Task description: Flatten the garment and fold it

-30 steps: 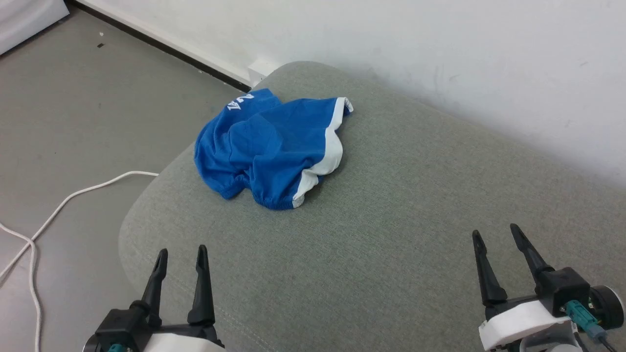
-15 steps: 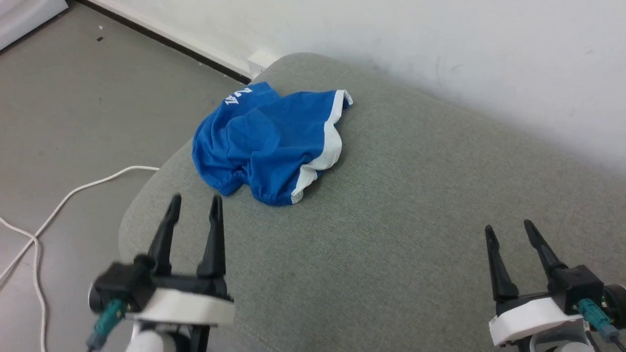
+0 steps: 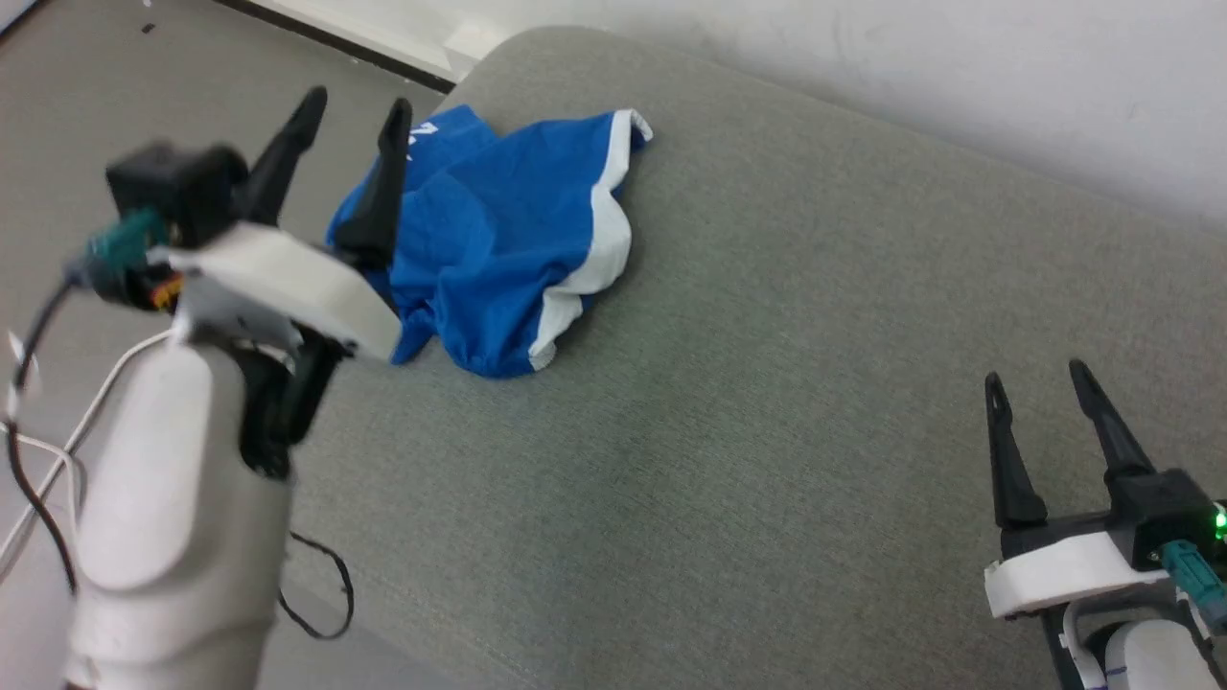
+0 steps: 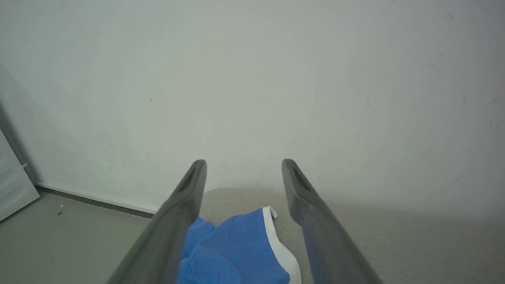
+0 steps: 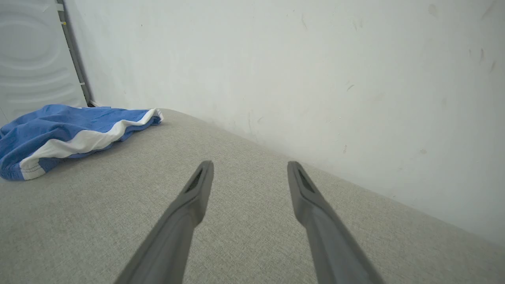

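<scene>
The garment (image 3: pixel 498 249) is a crumpled royal-blue heap with white edge bands, lying near the far left corner of a grey upholstered surface (image 3: pixel 767 383). White lettering peeks out at its far edge. My left gripper (image 3: pixel 355 105) is raised over the garment's left side, open, with nothing between its fingers. In the left wrist view the garment (image 4: pixel 236 248) lies below and between the open fingers. My right gripper (image 3: pixel 1037 379) hovers open and empty at the lower right, far from the cloth. The right wrist view has the garment (image 5: pixel 67 130) at its left.
A white wall (image 3: pixel 959 77) runs along the far side of the cushion. Grey floor (image 3: pixel 96 96) lies to the left, with a white cable (image 3: pixel 57 460) on it. A white panel (image 5: pixel 35 59) stands against the wall beyond the garment.
My left arm has risen and swung forward over the garment's left side. The head camera has tilted and shifted, so the whole scene sits higher and further left. The right gripper has moved slightly.
</scene>
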Robot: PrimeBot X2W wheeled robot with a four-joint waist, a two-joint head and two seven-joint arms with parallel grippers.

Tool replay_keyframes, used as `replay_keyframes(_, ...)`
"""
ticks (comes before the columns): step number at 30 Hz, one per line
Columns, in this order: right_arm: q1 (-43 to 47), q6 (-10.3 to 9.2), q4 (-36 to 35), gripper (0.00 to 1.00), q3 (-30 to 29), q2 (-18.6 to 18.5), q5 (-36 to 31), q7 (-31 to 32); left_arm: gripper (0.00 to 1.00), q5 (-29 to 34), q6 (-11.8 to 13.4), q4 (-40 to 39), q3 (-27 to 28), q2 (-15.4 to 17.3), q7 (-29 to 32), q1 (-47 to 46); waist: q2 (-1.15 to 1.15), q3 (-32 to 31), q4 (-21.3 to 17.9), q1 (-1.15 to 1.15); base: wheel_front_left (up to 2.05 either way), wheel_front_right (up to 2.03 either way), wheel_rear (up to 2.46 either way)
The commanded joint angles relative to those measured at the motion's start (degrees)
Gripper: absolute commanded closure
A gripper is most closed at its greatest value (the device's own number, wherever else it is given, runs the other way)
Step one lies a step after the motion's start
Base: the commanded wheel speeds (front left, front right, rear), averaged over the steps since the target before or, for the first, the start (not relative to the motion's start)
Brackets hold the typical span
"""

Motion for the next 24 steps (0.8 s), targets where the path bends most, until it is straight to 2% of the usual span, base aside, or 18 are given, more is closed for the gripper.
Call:
replay_keyframes(1,-1.3,-0.1,-0.8,0.0,0.0,0.1,-0.8,0.4,0.0,-0.3,-0.4,2.3,-0.7,2.0,2.9,-3.2,0.0,4.3,-3.3,-0.02,0.0,0.0,0.0)
replay_keyframes(7,-3.0,-0.1,-3.9,0.0,0.0,0.1,-2.4,1.9,0.0,-6.1,-0.4,13.0,-1.8,6.4,13.4,-12.5,0.0,8.4,-6.9,-0.02,0.0,0.0,0.0)
replay_keyframes(14,-4.1,-0.1,-7.0,0.0,-0.3,0.1,-3.4,3.2,0.0,-14.6,-0.5,21.9,-1.6,10.1,24.3,-16.9,0.0,12.4,-10.9,-0.02,0.0,0.0,0.0)
replay_keyframes(18,-4.2,-0.1,-8.2,0.0,-1.2,0.1,-3.4,4.5,0.0,-16.1,-0.5,24.4,-4.0,12.1,31.6,-17.6,0.0,14.3,-12.4,-0.02,0.0,0.0,0.0)
replay_keyframes(24,-3.9,-0.1,-9.8,0.0,-1.2,0.1,-3.6,5.0,0.0,-16.7,-0.5,27.3,-6.6,13.1,35.9,-17.1,0.0,16.1,-13.5,-0.02,0.0,0.0,0.0)
